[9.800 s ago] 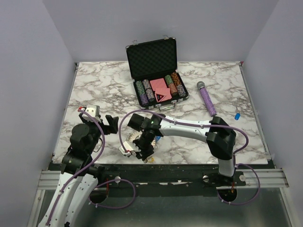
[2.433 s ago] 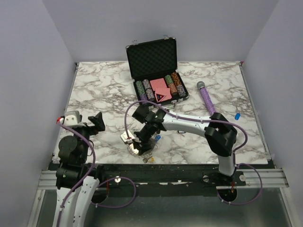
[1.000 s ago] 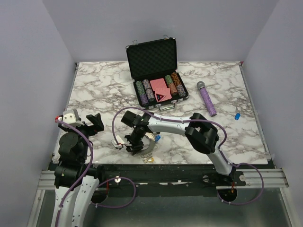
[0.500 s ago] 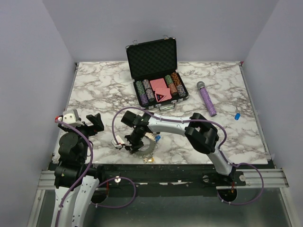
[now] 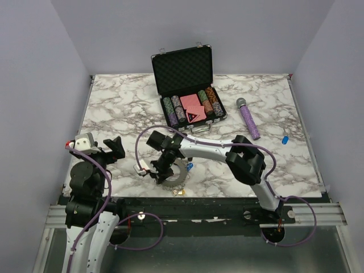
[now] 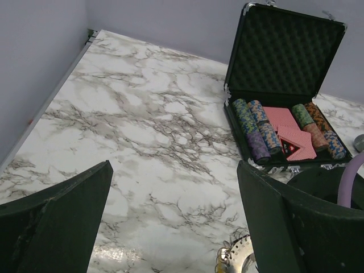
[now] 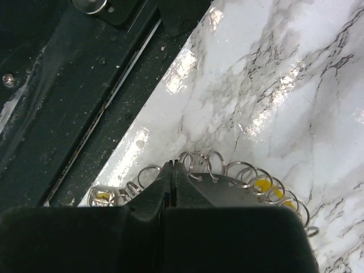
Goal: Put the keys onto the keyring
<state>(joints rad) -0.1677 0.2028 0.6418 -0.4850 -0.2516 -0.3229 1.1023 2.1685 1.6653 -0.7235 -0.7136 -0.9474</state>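
Observation:
The keyring (image 5: 176, 177), a silver disc fringed with small wire rings, lies near the table's front edge. In the right wrist view the keyring (image 7: 242, 190) sits just under and right of my right gripper (image 7: 172, 165). Its jaws are pressed together, tips at the disc's rim among the small rings; I cannot tell if a ring is pinched. Seen from above, the right gripper (image 5: 161, 171) is at the ring's left side. A blue key (image 5: 189, 166) lies right of the ring, a yellow key (image 5: 179, 192) in front. My left gripper (image 6: 176, 227) hangs open, holding nothing, left of the keyring (image 6: 240, 254).
An open black chip case (image 5: 188, 85) stands at the back middle, with a purple microphone (image 5: 248, 118) to its right. Another small blue piece (image 5: 284, 139) lies at the right. The table's front edge and dark frame (image 7: 68, 114) run close by the ring.
My right gripper's jaws have closed at the keyring's left rim over the last second. Earlier, the left arm moved up and to the left.

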